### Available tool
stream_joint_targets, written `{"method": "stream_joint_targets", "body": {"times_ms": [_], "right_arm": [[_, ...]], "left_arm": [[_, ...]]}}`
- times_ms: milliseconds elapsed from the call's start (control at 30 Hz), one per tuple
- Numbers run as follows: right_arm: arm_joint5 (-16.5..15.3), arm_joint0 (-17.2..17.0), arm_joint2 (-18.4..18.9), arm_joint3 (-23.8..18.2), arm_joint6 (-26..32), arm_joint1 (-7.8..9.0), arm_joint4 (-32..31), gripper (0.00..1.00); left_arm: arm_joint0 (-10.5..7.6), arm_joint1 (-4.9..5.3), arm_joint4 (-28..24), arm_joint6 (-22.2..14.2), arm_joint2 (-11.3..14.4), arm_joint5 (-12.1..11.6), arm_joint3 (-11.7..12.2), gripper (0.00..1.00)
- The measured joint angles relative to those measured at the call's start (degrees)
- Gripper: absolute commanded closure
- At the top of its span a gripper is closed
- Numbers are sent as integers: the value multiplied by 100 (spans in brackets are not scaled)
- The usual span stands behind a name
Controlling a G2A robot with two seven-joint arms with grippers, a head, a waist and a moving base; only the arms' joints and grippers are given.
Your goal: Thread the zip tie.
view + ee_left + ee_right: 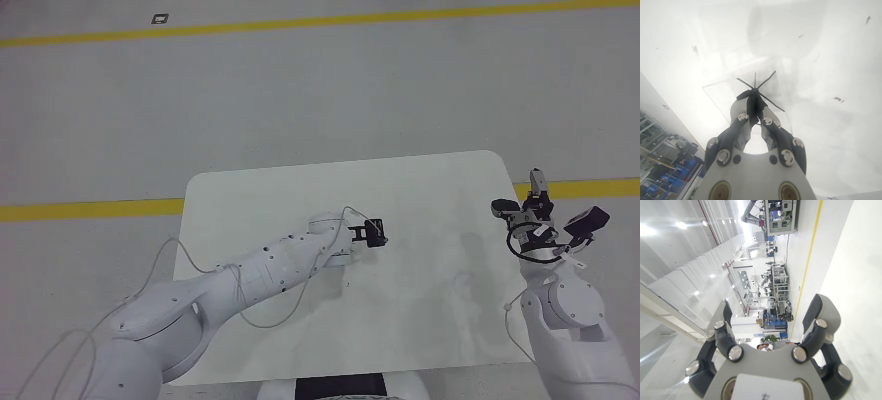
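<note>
**Item 1, my left gripper** [755, 93]: fingers pinched together with no gap at the tips, pressed down at mid-table [440, 200]. They are closed on the zip tie.

**Item 2, zip tie** [772, 103]: thin, black, flexible plastic strap. Slender strands fan out from my left fingertips and lie low along the surface. Some may be reflections, so I cannot tell head from tail or name one long axis.

**Item 3, clear sheet** [719, 94]: flat, glossy and hard-edged, lying under the tie.

**Item 4, my right gripper** [770, 308]: spread wide and holding nothing. Its ribbed black pads [810, 311] sit on grey fingers. It is at the table's right edge, facing out to the room and well apart from the tie.

**Judgement:** the left arm is nearer. Threading calls for the right gripper to come across to a free end
</note>
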Motion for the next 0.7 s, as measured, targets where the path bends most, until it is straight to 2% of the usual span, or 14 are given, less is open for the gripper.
{"method": "stream_joint_targets", "body": {"times_ms": [167,467,500,567,700], "right_arm": [[0,0,0,0,0,0,0,0],[0,0,0,0,0,0,0,0],[0,0,0,0,0,0,0,0],[0,0,0,0,0,0,0,0],[0,0,0,0,0,0,0,0]], "left_arm": [[-10,-21,6,14,0,0,11,100],[-60,48,10,0,0,0,-290,100],[-60,62,8,-19,0,0,-332,95],[-62,84,5,-52,0,0,-392,75],[-64,137,9,-139,0,0,-529,60]]}}
